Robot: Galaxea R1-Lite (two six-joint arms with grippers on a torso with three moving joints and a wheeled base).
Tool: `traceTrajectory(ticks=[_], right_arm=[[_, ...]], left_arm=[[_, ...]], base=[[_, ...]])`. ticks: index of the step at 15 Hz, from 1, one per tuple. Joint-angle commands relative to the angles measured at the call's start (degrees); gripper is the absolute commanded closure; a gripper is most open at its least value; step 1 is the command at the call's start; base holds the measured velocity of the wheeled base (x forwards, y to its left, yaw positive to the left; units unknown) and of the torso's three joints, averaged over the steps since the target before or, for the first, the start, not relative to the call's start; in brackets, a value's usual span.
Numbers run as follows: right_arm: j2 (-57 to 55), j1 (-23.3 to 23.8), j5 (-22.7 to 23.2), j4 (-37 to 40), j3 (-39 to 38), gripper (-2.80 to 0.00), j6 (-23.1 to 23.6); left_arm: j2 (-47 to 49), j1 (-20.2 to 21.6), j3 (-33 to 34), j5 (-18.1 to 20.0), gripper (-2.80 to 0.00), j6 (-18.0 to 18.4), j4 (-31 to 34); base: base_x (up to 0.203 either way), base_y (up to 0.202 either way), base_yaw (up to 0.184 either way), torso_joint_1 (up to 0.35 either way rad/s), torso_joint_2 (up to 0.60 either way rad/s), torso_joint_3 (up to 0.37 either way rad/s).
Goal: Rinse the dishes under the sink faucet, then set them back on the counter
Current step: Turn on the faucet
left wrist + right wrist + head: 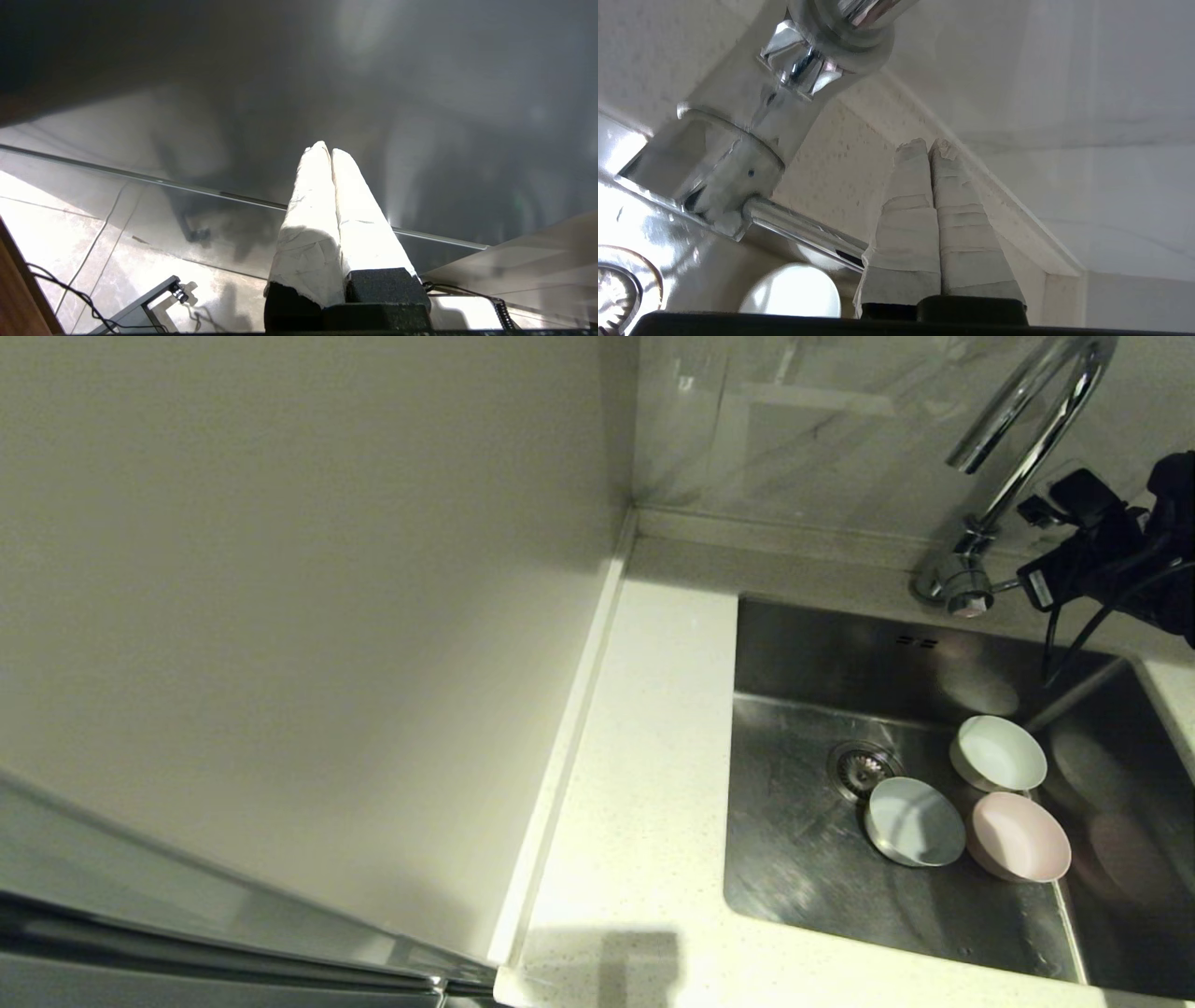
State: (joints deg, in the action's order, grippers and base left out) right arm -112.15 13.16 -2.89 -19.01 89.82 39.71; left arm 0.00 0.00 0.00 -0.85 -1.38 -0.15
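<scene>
In the head view, three bowls are sitting on the floor of the sink point(794, 859): the white bowl point(999, 753) toward the back, the blue-grey bowl point(915, 821) just beside the drain point(861, 769), and the pink bowl point(1018, 836) touching it on the right. The faucet point(1018, 448) is arching over the back rim, and the table point(644, 784) is running along the sink's left side. The right arm is reaching in by the faucet base, at the lever point(1004, 585).

In the left wrist view, the left end effector point(327, 151) is hanging away from the sink over a tiled floor point(70, 233), its taped fingers point(308, 210) pressing together on nothing.

In the right wrist view, the right end effector point(929, 145) is lying just beside the faucet's lever point(803, 231), its wrapped fingers point(908, 224) closing flat against each other with nothing between them. The lever is passing next to the finger base; whether it is touching cannot be told. The white bowl point(791, 289) is showing below, in the sink.
</scene>
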Motion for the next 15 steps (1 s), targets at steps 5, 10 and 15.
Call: traceTrajectory(ticks=[5,10,15], right_arm=[[1.6,0.5,-2.4,4.9,-1.3,0.00,1.3],[2.6,0.6,-2.4,4.8,-3.1,0.00,1.9],[2.6,3.1,-3.0,4.5,2.1,0.00,0.7]], left_arm=[[-0.2,0.0,0.0,0.0,0.00,0.0,0.0],[-0.3,0.0,0.0,0.0,0.00,0.0,0.0],[-0.2,0.0,0.0,0.0,0.00,0.0,0.0]], base=[[0.000,0.000,0.000,0.000,0.00,0.000],[0.000,0.000,0.000,0.000,0.00,0.000],[0.000,0.000,0.000,0.000,0.00,0.000]])
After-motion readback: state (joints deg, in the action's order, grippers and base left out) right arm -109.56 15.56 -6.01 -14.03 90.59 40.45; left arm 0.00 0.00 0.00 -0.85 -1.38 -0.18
